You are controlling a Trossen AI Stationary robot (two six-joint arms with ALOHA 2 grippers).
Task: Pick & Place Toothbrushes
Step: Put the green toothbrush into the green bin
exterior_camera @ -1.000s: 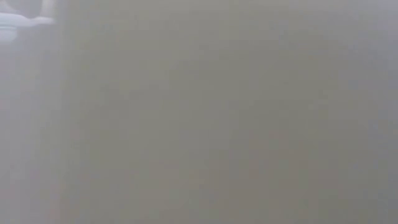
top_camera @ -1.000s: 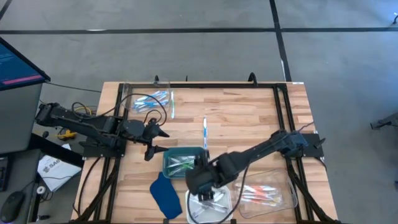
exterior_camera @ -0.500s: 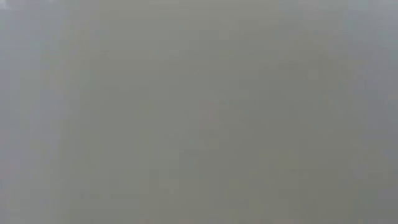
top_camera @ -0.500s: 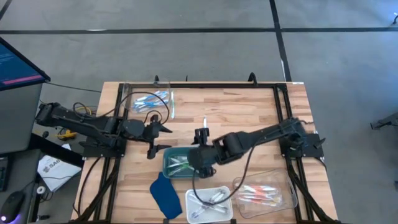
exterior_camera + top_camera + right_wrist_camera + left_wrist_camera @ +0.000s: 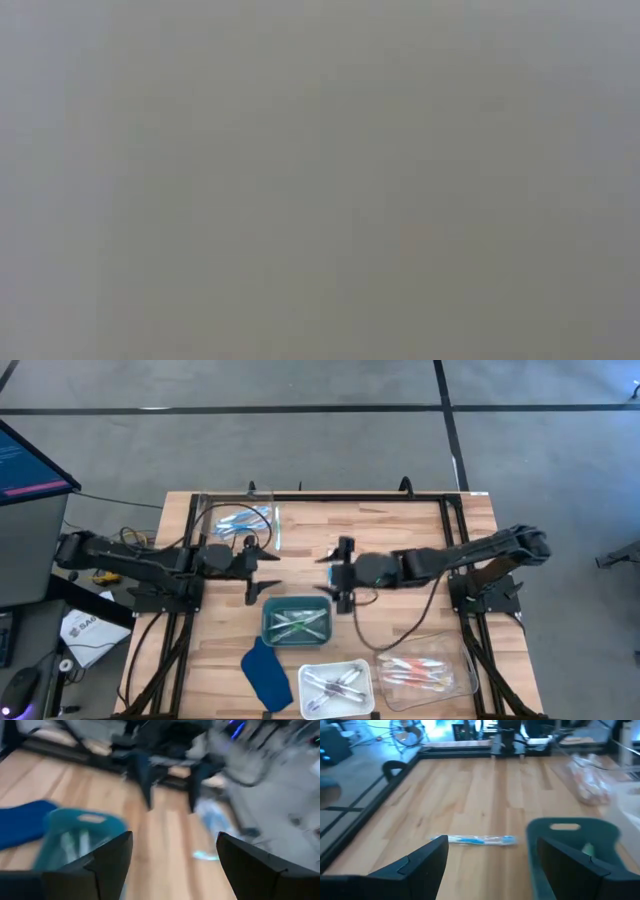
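The lone blue toothbrush (image 5: 475, 839) looks light, stiff, slick; pinch mid-handle; left gripper (image 5: 262, 572) and right gripper (image 5: 338, 574) both gape empty

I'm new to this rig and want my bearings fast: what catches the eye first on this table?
The two dark arms meet mid-table, the left pincer and right pincer both open and empty, facing each other. Between them a single blue toothbrush lies alone on the bare wood. Nearer the front edge sits a teal tray of green toothbrushes, with a dark blue cloth beside a white tray.
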